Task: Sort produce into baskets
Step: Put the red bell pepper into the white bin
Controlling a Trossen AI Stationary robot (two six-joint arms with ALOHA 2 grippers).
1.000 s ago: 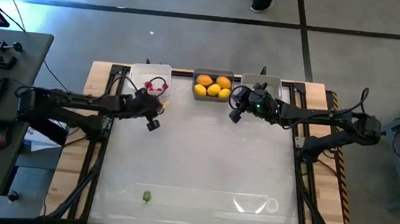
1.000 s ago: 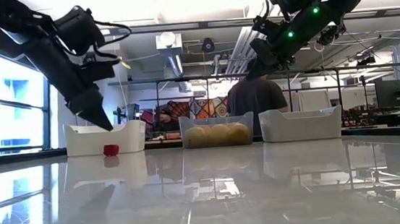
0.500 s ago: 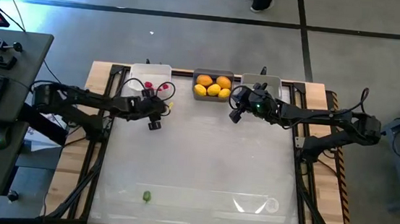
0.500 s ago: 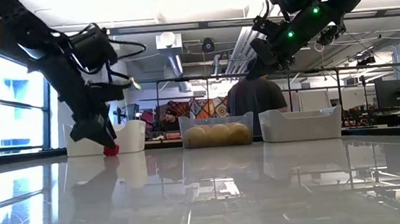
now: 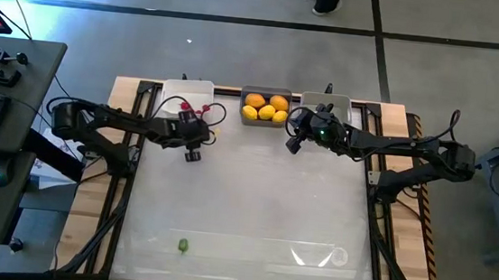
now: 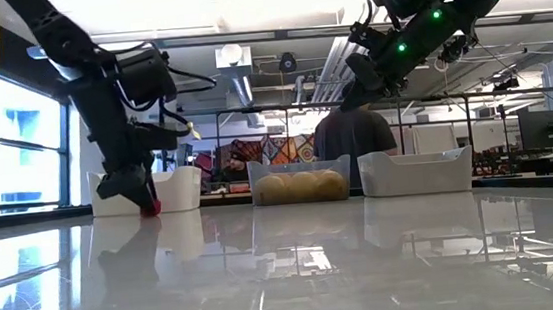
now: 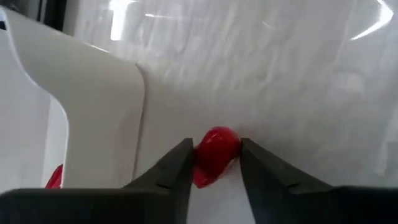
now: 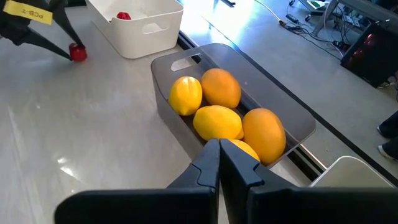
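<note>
The left gripper (image 7: 213,163) is down at the glossy white worktop (image 5: 253,204), just in front of the white rectangular plastic basket (image 5: 187,96), its two dark fingers (image 7: 171,171) set on either side of a small red berry-like piece (image 7: 214,152) that rests on the worktop; they appear to touch it, but a firm pinch cannot be told. Another red piece (image 8: 124,15) lies inside the white basket. The dark grey basket (image 8: 286,118) beside it holds yellow and orange round fruits (image 8: 221,106). The right gripper (image 8: 219,163) hangs above the worktop near the dark grey basket, fingers pressed together and holding nothing. A small green piece (image 5: 183,244) lies alone near the worktop's front edge.
</note>
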